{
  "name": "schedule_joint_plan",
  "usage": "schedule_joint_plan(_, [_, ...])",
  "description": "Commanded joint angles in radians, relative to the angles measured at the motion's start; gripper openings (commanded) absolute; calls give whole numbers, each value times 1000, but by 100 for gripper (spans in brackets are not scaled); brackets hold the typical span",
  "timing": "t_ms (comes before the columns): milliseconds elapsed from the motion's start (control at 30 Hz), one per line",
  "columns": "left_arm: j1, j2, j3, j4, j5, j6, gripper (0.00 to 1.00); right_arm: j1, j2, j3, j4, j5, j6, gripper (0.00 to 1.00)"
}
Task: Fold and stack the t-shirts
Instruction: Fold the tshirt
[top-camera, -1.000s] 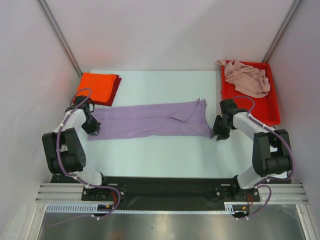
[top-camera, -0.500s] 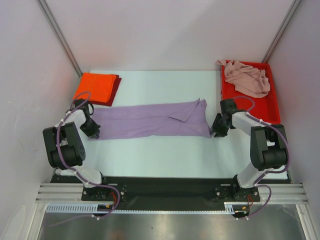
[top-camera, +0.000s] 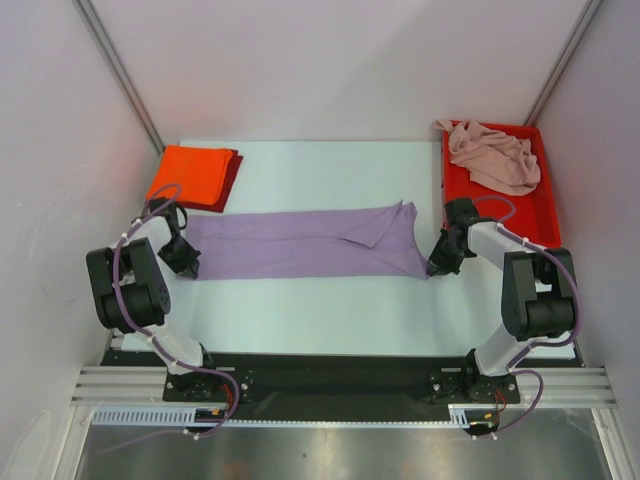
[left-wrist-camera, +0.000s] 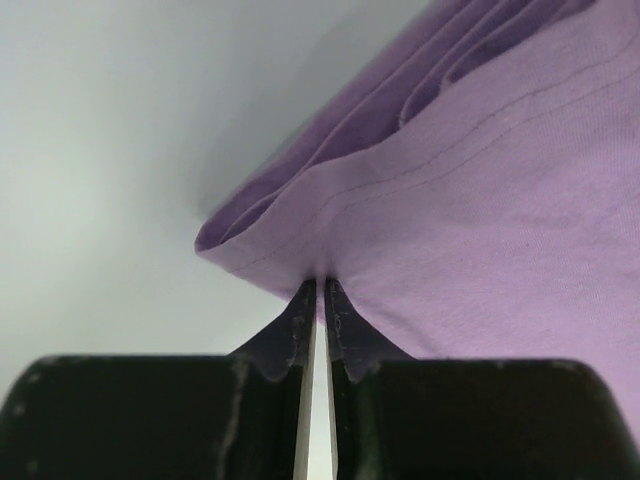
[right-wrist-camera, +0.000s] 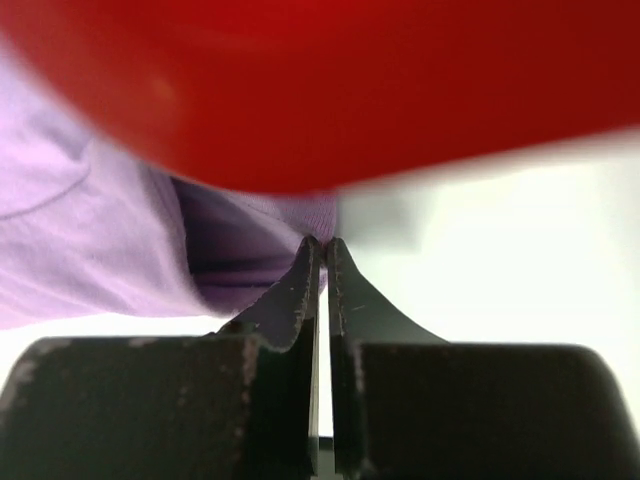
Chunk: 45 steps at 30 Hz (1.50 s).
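Note:
The lavender-purple t-shirt (top-camera: 300, 242) lies folded into a long strip across the table's middle. My left gripper (top-camera: 186, 264) is shut on its left near corner; the left wrist view shows my left gripper (left-wrist-camera: 321, 285) pinching the purple hem (left-wrist-camera: 450, 200). My right gripper (top-camera: 436, 267) is shut on the strip's right near corner, beside the red tray; the right wrist view shows my right gripper (right-wrist-camera: 322, 243) pinching purple cloth (right-wrist-camera: 90, 240). The orange-red shirt (top-camera: 189, 172) lies folded at the back left on a dark red one (top-camera: 231, 178). The pale pink shirt (top-camera: 495, 156) lies crumpled in the tray.
The rigid red plastic tray (top-camera: 540, 225) stands at the back right, its wall close above my right gripper in the right wrist view (right-wrist-camera: 350, 90). Grey frame posts run up both back corners. White walls close in both sides.
Both grippers have closed in on the strip's near corners and shut on them. The right end of the strip has shifted slightly toward the tray.

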Motion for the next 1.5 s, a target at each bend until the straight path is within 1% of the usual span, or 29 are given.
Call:
schedule_joint_plan(0, [25, 41, 10, 36, -72, 28, 11, -26, -44, 23, -136, 48, 5, 0])
schedule_joint_plan(133, [25, 41, 13, 41, -81, 36, 9, -28, -44, 32, -145, 50, -21, 0])
schedule_joint_plan(167, [25, 40, 18, 39, -80, 36, 9, -29, -38, 41, -145, 42, -34, 2])
schedule_joint_plan(200, [27, 37, 19, 33, -81, 39, 9, -31, -23, 55, -154, 41, -59, 14])
schedule_joint_plan(233, [25, 28, 21, 31, -83, 40, 9, -31, -20, 88, -179, 42, -74, 22])
schedule_joint_plan(267, [27, 20, 19, 27, -83, 42, 9, -31, -20, 99, -192, 44, -88, 29])
schedule_joint_plan(300, [25, 11, 18, 27, -84, 45, 9, -31, -38, 112, -221, 54, -103, 38])
schedule_joint_plan(400, [24, -21, 4, 22, -75, 43, 10, -31, -112, 132, -242, 50, -160, 50])
schedule_joint_plan(467, [22, -43, -10, 22, -63, 40, 10, -29, -141, 144, -230, 15, -195, 55])
schedule_joint_plan(500, [22, -50, -14, 22, -58, 40, 10, -29, -150, 142, -178, -60, -205, 57])
schedule_joint_plan(600, [10, -75, -22, 16, -42, 36, 10, -2, -103, 161, -114, -178, -222, 61])
schedule_joint_plan(633, [7, -83, -23, 13, -38, 36, 10, 15, -50, 171, -110, -191, -220, 61])
schedule_joint_plan(700, [-4, -110, -25, 8, -29, 34, 11, 21, 3, 188, -95, -223, -208, 61])
schedule_joint_plan(767, [-13, -124, -22, 1, -28, 39, 11, 35, 38, 193, -91, -202, -202, 61])
schedule_joint_plan(967, [-22, -156, -17, -7, -23, 45, 11, 61, 90, 216, -87, -168, -223, 58])
schedule_joint_plan(1033, [-22, -152, -20, -7, -20, 42, 11, 61, 113, 219, -71, -165, -229, 53])
schedule_joint_plan(1067, [-22, -150, -22, -1, -20, 40, 11, 63, 123, 224, -71, -157, -229, 46])
schedule_joint_plan(1133, [-22, -141, -25, 2, -22, 40, 11, 64, 138, 241, -67, -130, -235, 40])
schedule_joint_plan(1167, [-22, -137, -27, 1, -23, 42, 11, 64, 140, 247, -65, -113, -238, 29])
schedule_joint_plan(1267, [-22, -132, -28, 7, -29, 45, 11, 67, 152, 280, -81, -38, -258, 19])
schedule_joint_plan(1300, [-22, -130, -30, 5, -31, 48, 11, 67, 158, 288, -88, -1, -263, 12])
schedule_joint_plan(1467, [-21, -132, -43, 18, -34, 45, 11, 77, 204, 291, -58, 119, -268, 10])
